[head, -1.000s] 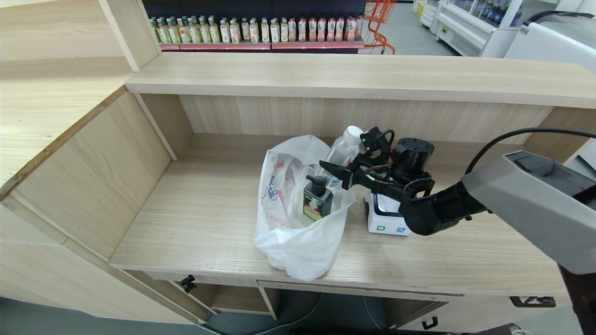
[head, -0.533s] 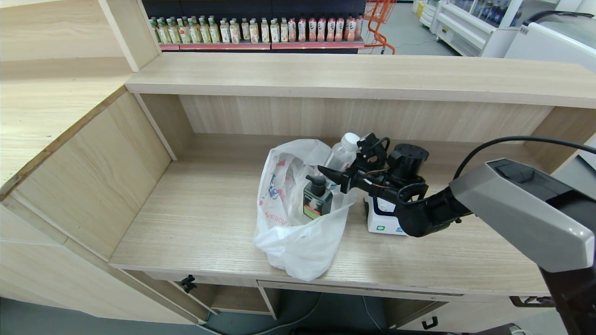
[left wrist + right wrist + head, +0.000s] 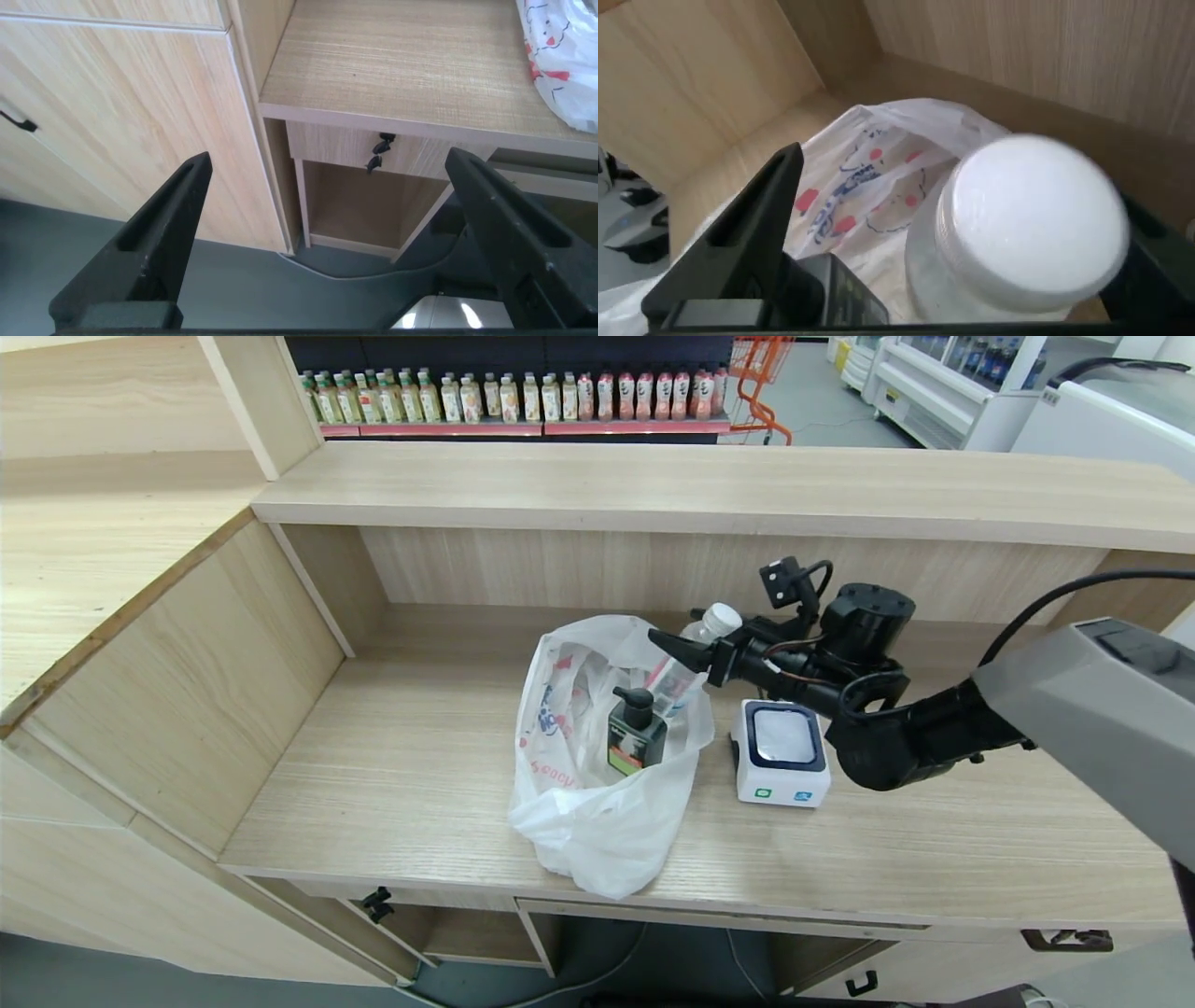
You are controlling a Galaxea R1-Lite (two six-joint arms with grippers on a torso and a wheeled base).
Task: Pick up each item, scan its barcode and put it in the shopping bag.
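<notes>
A white plastic shopping bag [image 3: 597, 821] stands open on the wooden counter [image 3: 420, 775]. Inside it sit a dark green pump bottle [image 3: 637, 737] and a clear water bottle [image 3: 686, 658] with a white cap, leaning towards the back right. My right gripper [image 3: 677, 630] is open around the bottle's upper part; in the right wrist view the white cap [image 3: 1032, 219] lies between the spread fingers [image 3: 747, 243], above the bag [image 3: 878, 187]. The white scanner [image 3: 780, 751] sits just right of the bag. My left gripper [image 3: 329, 161] hangs open with nothing in it, low beside the counter's front corner.
A raised shelf [image 3: 709, 490] spans the back of the counter and a wooden side wall [image 3: 187, 681] closes its left. Drawers with black handles [image 3: 378, 154] sit under the counter's front edge. Bare counter lies left of the bag and right of the scanner.
My right gripper let go of the water bottle in the bag, then rose a little, uncovering the scanner. The bottle stayed leaning in the bag.
</notes>
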